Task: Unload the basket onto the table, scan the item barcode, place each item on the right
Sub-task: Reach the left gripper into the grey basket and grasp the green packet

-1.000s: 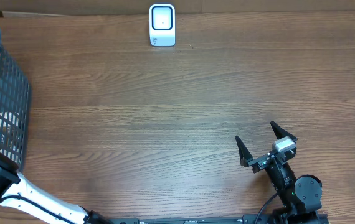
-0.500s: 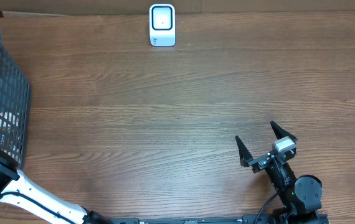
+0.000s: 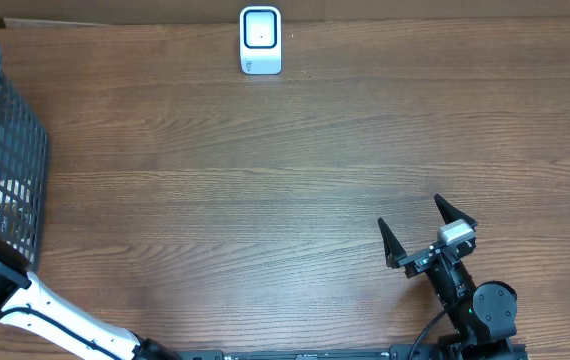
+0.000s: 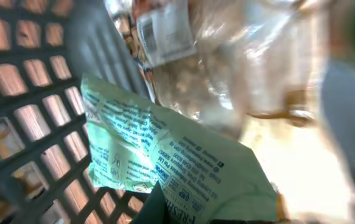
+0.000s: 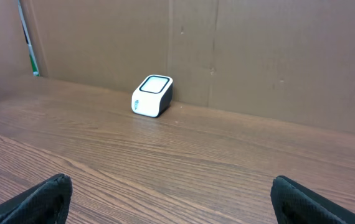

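At far left, inside the grey plastic mesh basket (image 3: 15, 150), the left claw (image 4: 165, 214) was closed tight at the lower edge of the green-and-white printed film packet (image 4: 165, 155). Whether it truly pinched the film could not be told. Such thin film might slip free on lifting, or snag the basket's grid. "FRESH" was legible, but the finer print and the white label (image 4: 165, 28) on a clear bag (image 4: 227, 81) were blurred. At the far edge of the brown wooden counter (image 3: 265, 180) sat the white box-shaped scanner (image 3: 261, 40). Rightmost, the right claw (image 3: 409, 210) stood wide open and empty.

table (image 3: 265, 180): brown wood grain | cardboard wall (image 5: 258, 56): along far edge | grey mesh basket (image 3: 10, 170): left end
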